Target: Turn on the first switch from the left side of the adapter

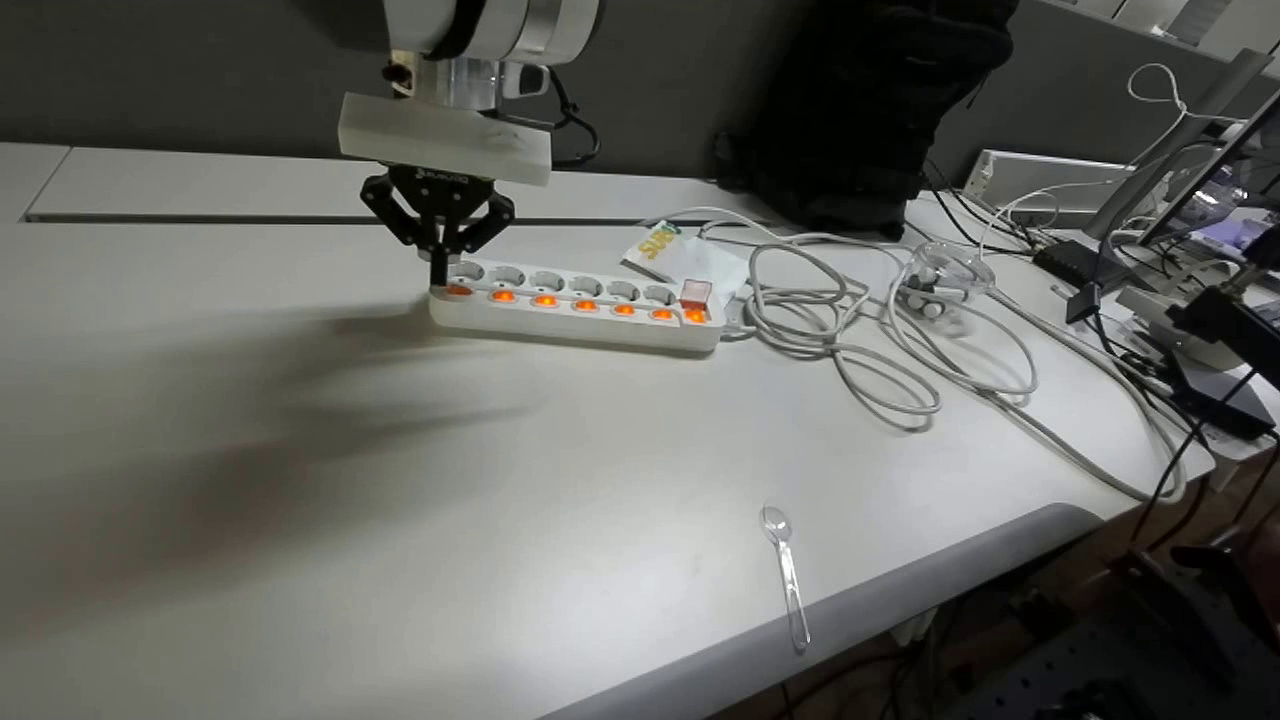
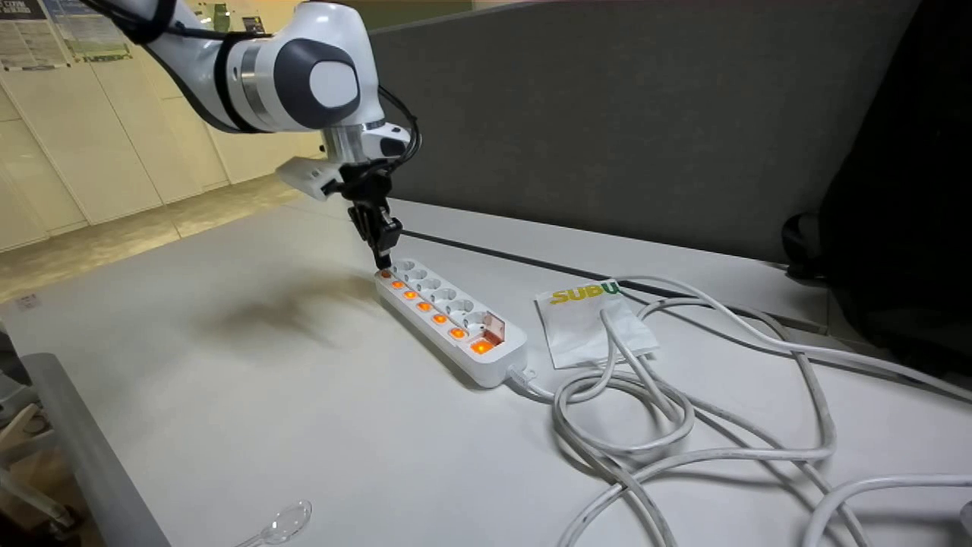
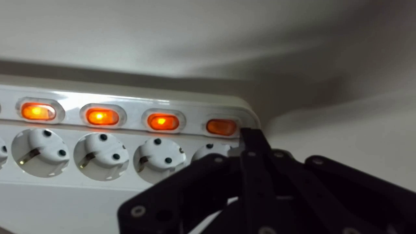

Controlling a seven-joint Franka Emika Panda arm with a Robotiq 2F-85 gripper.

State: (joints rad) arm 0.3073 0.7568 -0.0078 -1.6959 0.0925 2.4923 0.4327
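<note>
Black end effector [image 3: 250,134] beside oval first switch [image 3: 221,127].

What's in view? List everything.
adapter: one, white, on the table
first switch: one, dull orange, unlit, adapter's end opposite the cord
lit switches: six, orange, along the adapter
sockets: six, white, alongside the switches
flap: one, clear reddish, raised at the cord end
cables: uncountable, pale, tangled beyond the cord
packet: one, white, printed, partly under a cable
container: one, clear, among the cables
spoon: one, clear, near the table's edge
backpack: one, black, by the partition
table: one, white, beneath the adapter
partition: at least one, dark grey, behind the table
equipment: uncountable, mostly dark, beyond the cables
posters: several, mixed colours, background
arm: one, white and grey, over the adapter's end
gripper: one, black, shut, beside the first switch
</note>
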